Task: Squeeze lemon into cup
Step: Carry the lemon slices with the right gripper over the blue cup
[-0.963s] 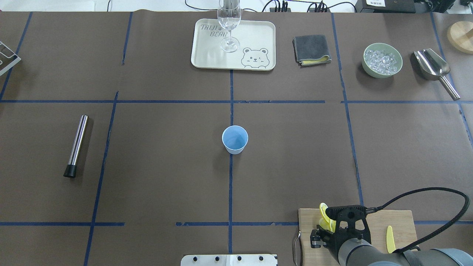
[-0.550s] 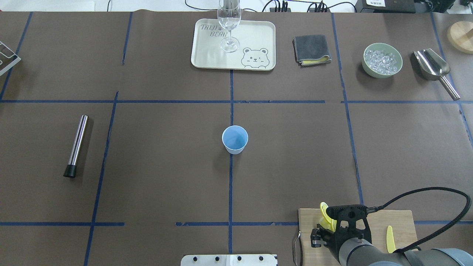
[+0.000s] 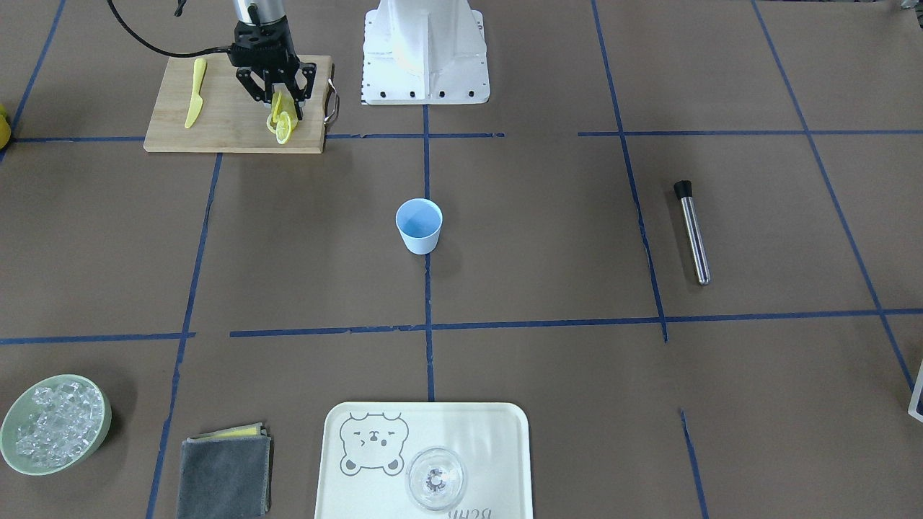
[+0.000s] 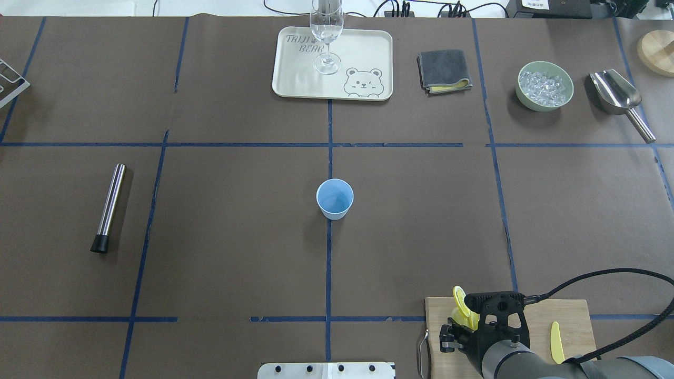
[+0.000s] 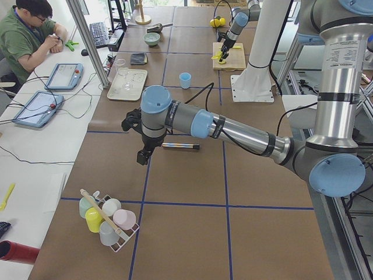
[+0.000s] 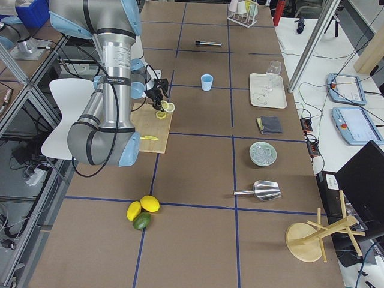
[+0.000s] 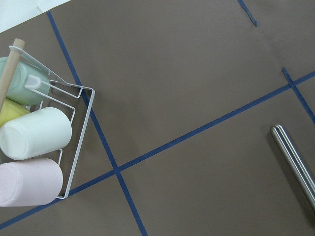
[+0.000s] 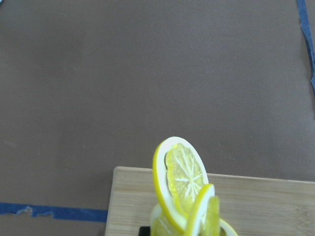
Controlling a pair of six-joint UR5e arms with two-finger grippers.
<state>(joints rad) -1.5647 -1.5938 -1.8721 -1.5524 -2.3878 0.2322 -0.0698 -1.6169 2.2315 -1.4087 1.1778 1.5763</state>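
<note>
The left arm (image 5: pixel 245 131) and right arm (image 6: pixel 114 54) are built of silver-grey tubes, with rounded joints capped in light blue. They are carried on a white base (image 3: pixel 425 50) fixed with dark bolts. The right hand (image 3: pixel 283 108) is black, and a black cable (image 4: pixel 611 271) is looped from it.

The cup (image 4: pixel 335 198) is light blue, the lemon slices (image 8: pixel 179 182) yellow, the brown table (image 4: pixel 237 237) gridded with blue tape (image 4: pixel 328 263).

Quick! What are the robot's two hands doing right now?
Left end effector: open, holding nothing.
Right end effector: closed, holding the lemon slices.
</note>
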